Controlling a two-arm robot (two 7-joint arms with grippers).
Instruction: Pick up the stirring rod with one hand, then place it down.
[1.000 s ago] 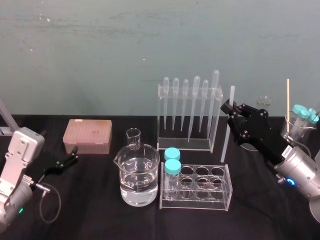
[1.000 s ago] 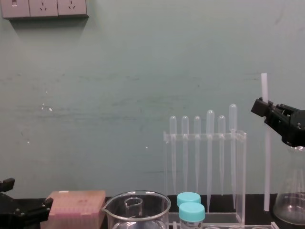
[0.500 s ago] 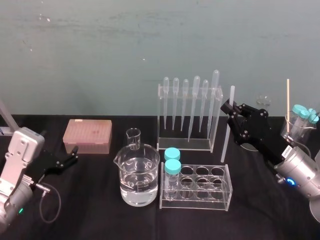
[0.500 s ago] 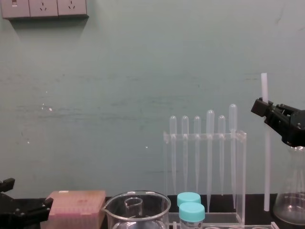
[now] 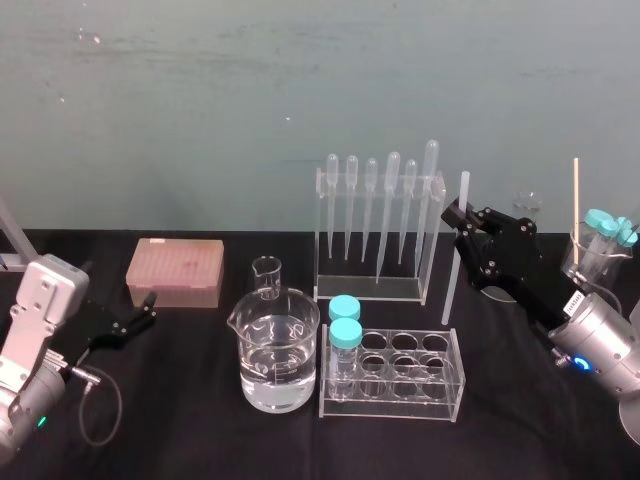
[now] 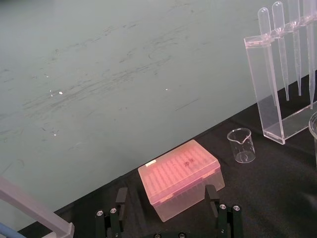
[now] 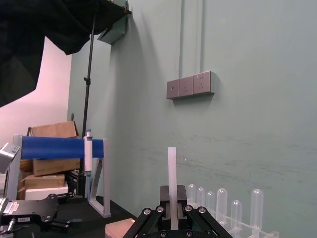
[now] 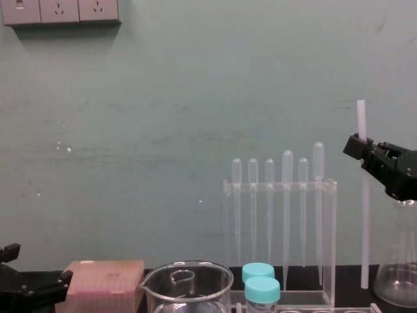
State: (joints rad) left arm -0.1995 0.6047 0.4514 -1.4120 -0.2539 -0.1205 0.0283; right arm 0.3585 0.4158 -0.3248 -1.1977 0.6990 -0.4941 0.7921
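1. The black tabletop (image 5: 180, 400) spans the scene.
2. The pipette rack (image 5: 370, 290) stands at far centre.
3. The right gripper (image 5: 457, 218) has its fingers pinching the stirring rod (image 5: 451, 280).
4. The left gripper (image 5: 148, 308) sits at the left, fingers spread.
5. The stirring rod stands upright, just right of the rack.

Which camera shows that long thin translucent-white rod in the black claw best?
The chest view: the long thin translucent-white rod stands upright, end to end, in the right gripper. The head view shows it from above, partly behind the gripper; the right wrist view, its top.
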